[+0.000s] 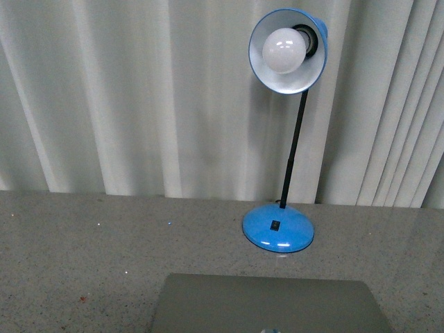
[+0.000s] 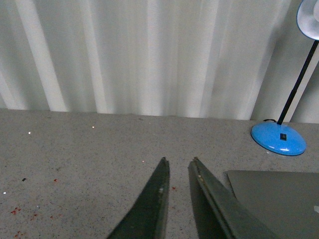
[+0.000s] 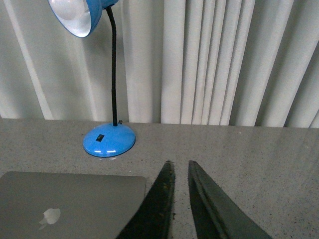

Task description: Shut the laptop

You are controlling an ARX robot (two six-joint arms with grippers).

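Note:
The laptop (image 1: 270, 303) lies flat on the grey speckled table with its grey lid down, at the bottom centre of the front view. The left wrist view shows a corner of its lid (image 2: 279, 199), the right wrist view its lid with a pale logo (image 3: 70, 204). My left gripper (image 2: 178, 162) is open and empty, above the table beside the laptop's left edge. My right gripper (image 3: 179, 164) is open and empty, above the table beside the laptop's right edge. Neither gripper shows in the front view.
A blue desk lamp with a white bulb (image 1: 279, 227) stands just behind the laptop; it also shows in the left wrist view (image 2: 279, 138) and the right wrist view (image 3: 108, 139). White pleated curtains (image 1: 139, 90) hang behind the table's far edge.

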